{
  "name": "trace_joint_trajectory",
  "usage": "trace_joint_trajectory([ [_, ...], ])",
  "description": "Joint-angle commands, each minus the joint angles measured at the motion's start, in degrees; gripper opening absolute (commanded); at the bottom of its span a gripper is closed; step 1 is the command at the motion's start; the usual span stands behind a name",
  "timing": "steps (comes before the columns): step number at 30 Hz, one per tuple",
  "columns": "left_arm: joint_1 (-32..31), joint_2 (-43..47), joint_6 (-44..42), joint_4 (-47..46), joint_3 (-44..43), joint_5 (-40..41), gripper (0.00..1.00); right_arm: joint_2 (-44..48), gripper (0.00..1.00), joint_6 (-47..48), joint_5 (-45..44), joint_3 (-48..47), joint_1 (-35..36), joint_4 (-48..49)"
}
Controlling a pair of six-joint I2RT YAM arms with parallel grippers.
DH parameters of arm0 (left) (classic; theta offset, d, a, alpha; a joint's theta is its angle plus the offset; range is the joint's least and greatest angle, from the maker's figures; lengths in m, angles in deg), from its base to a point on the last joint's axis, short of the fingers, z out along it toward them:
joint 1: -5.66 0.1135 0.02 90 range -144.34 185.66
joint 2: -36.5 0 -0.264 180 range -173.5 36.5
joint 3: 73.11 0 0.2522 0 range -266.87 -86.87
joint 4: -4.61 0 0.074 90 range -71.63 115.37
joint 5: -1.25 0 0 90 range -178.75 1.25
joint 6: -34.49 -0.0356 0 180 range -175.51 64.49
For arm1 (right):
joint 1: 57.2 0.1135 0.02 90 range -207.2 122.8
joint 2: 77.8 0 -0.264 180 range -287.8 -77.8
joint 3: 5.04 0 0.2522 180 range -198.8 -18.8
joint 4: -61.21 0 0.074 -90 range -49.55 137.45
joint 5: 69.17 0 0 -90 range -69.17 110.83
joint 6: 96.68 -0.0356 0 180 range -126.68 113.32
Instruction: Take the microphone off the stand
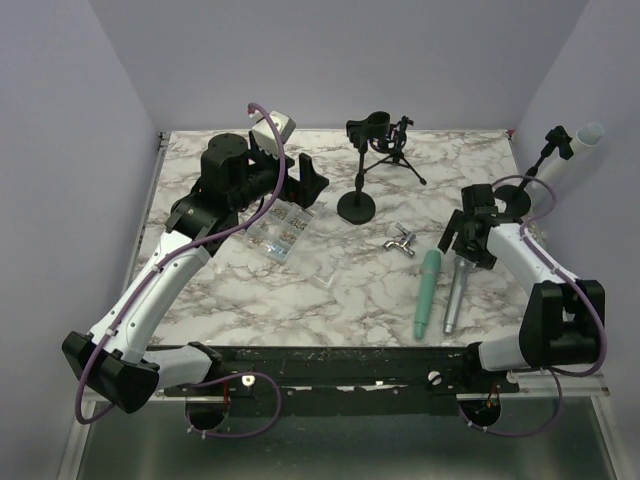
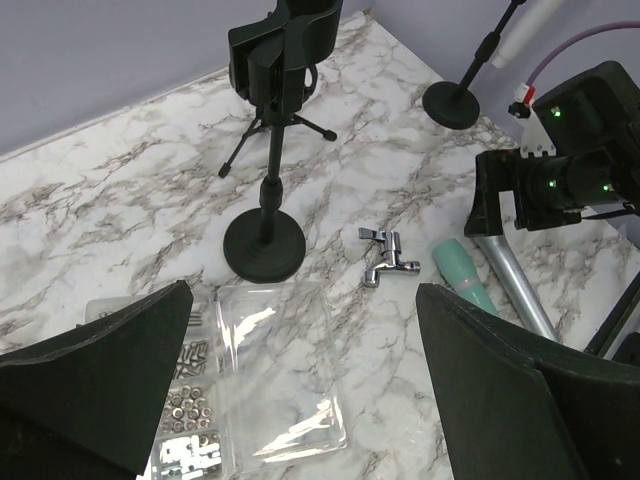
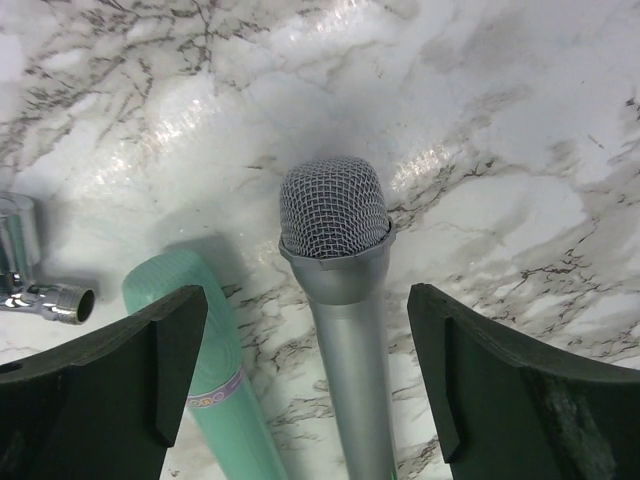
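The silver microphone (image 3: 335, 215) lies flat on the marble table (image 1: 330, 280), its mesh head pointing away from the arm bases. My right gripper (image 3: 306, 300) straddles its body just behind the head, open, with a gap on both sides between the fingers (image 3: 165, 350) and the handle. From above, the right gripper (image 1: 468, 247) sits over the head end of the microphone (image 1: 454, 298). The black stand (image 1: 357, 205) rises mid-table with its clip (image 1: 368, 130) empty. My left gripper (image 1: 310, 180) hovers open, left of the stand (image 2: 265, 245), holding nothing.
A teal cylinder (image 1: 428, 290) lies beside the silver microphone. A chrome fitting (image 1: 402, 240) rests near the stand's base. A clear box of small hardware (image 1: 280, 232) is under the left gripper. A small tripod (image 1: 398, 150) stands at the back. A second stand holds a white microphone (image 1: 583, 138) far right.
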State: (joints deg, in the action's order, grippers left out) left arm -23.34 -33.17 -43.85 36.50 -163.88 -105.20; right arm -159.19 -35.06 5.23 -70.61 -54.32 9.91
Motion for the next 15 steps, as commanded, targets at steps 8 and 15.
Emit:
trace_joint_trajectory([
  [8,-0.19,0.87,-0.71,-0.38,0.20,1.85,0.99,4.94,0.99,2.08,2.94,-7.95,-0.46,-0.64],
  [15,-0.09,1.48,-0.68,-0.88,0.72,2.86,0.99,6.85,1.00,-8.25,29.13,-8.71,-0.41,13.07],
])
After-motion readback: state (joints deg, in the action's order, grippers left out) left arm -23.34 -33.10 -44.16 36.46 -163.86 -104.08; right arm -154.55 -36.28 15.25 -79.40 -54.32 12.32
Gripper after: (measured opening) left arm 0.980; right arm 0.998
